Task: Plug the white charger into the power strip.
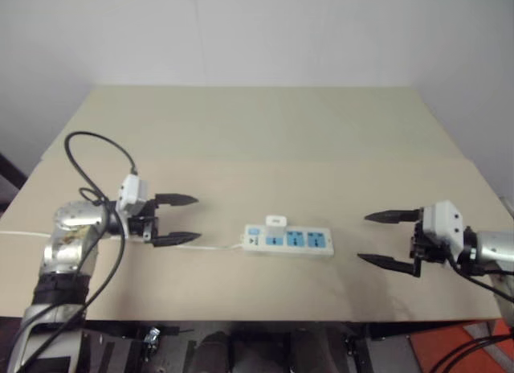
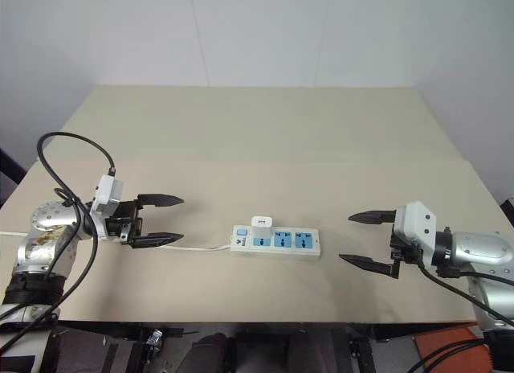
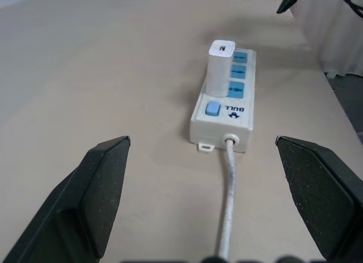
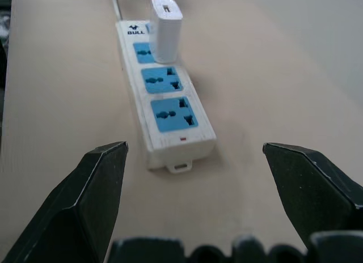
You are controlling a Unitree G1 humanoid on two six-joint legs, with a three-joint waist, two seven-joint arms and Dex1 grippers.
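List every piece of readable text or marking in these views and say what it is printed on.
"BULL": printed with a small logo on the power strip, at the switch end beside the blue button.
A small mark on the top of the white charger: too blurred to read.
No other text is readable.

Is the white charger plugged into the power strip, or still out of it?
In. The small white cube charger stands upright on the long white power strip, in the blue socket nearest the switch end. Both grippers, left and right, are open and apart from it.
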